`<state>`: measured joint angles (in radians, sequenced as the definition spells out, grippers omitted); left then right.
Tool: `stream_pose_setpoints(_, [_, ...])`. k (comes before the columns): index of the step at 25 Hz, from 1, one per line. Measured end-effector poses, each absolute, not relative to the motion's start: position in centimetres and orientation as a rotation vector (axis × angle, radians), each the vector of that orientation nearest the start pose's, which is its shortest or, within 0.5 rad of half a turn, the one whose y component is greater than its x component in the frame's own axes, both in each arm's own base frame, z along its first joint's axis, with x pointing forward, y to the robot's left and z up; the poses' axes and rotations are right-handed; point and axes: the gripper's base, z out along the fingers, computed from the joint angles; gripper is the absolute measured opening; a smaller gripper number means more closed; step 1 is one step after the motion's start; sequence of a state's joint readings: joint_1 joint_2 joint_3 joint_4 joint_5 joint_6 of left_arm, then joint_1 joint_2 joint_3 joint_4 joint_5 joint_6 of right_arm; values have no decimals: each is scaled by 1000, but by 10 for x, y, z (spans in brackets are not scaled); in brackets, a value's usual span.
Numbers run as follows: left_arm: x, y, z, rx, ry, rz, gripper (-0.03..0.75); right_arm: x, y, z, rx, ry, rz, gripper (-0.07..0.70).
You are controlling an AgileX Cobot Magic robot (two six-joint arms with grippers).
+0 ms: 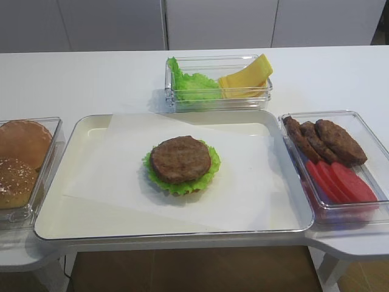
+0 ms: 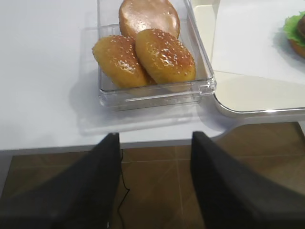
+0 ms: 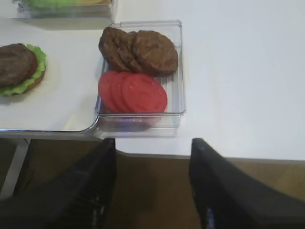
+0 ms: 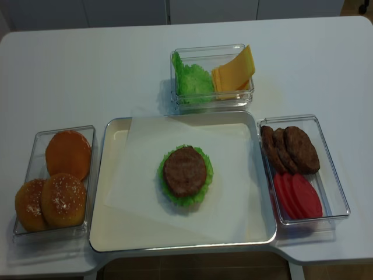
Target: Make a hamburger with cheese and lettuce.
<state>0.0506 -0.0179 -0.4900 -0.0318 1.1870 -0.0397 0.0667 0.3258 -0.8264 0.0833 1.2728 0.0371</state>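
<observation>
White desk [image 1: 91,79] fills the frames, with pale cabinet fronts behind it. At the far left a clear bin [image 4: 26,175] holds bun halves [image 4: 58,198], two of them seeded. Just below the desk edge there, the left pincer [image 2: 152,191] hangs with its dark jaws parted and nothing between them.

Next comes the cream tray [image 1: 55,225], lined with a white paper sheet [image 1: 243,176]. The hamburger [image 1: 181,164] sits near the middle of the sheet: a brown patty on top, a frilly lettuce rim around it, and what looks like a bun edge showing beneath in the right wrist view. It lies flat and round, so it has no real long axis; its stack axis runs straight up.

Behind the tray, a clear box [image 1: 219,103] holds loose lettuce on its left and the cheese [image 1: 246,79] on its right. The slices lean fanned against the right wall, their long edges rising up and to the right. They will probably handle as light, thin, smooth and bendy, so a raised free corner or the top edge looks the best place to pinch; the flat faces may slip.

Right of the tray, another bin [image 4: 338,175] carries spare patties [image 4: 291,149] and tomato slices [image 4: 297,195]. The right pincer [image 3: 152,186] hovers before it, jaws spread, empty.
</observation>
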Motion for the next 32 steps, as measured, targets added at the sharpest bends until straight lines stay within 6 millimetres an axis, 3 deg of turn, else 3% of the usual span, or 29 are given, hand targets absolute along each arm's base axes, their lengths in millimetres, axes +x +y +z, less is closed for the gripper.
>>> stream_pose_setpoints(6, [-12,-3,265,-94,2160,-32,358,-14,6,349,-65,2152,153,375])
stream_pose_setpoints(21, [-12,-3,265,-94,2160,-32,358,-56,5,342,-78,1973,168,375])
stream_pose_setpoints(27, [-12,-3,265,-94,2160,-32,358,-55,7,325,-88,1994,202,375])
stream_pose_setpoints(32, [-12,-3,265,-94,2160,-32,358,-42,9,303,-85,2080,206,375])
